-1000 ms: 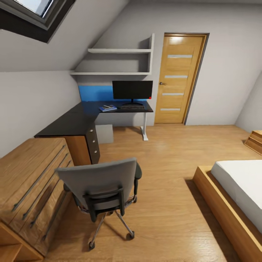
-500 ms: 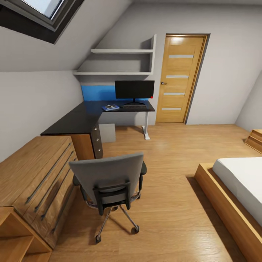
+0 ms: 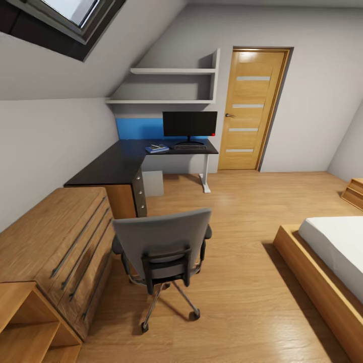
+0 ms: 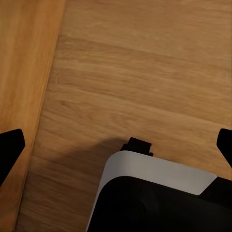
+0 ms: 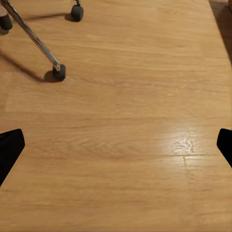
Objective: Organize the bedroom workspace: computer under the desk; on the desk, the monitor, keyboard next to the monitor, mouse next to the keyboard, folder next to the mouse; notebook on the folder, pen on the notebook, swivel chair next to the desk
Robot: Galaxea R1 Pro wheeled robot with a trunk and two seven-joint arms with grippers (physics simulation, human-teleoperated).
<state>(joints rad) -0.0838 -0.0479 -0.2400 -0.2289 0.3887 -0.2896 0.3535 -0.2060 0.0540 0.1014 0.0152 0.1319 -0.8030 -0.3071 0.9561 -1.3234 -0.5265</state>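
Observation:
The grey swivel chair (image 3: 161, 244) stands on the wooden floor with its back toward me, and its seat is hidden behind the backrest. Beyond it, the black L-shaped desk (image 3: 113, 166) carries the black monitor (image 3: 190, 124), the dark keyboard (image 3: 190, 147) in front of it, and a blue notebook-like item (image 3: 157, 148) to its left. A grey computer case (image 3: 153, 183) sits under the desk. My left gripper (image 4: 117, 145) hangs open over the floor. My right gripper (image 5: 117, 145) hangs open over the floor near the chair's caster (image 5: 59, 72).
A wooden dresser (image 3: 55, 242) runs along the left wall, with an open shelf unit (image 3: 25, 322) in front of it. A bed (image 3: 333, 252) with a wooden frame lies at the right. A wooden door (image 3: 250, 108) stands beside the desk. My base (image 4: 154, 193) shows below the left gripper.
The whole head view has slid, so chair, desk and dresser sit further right in the picture and a little farther away. That is the camera moving; nothing in the room has shifted.

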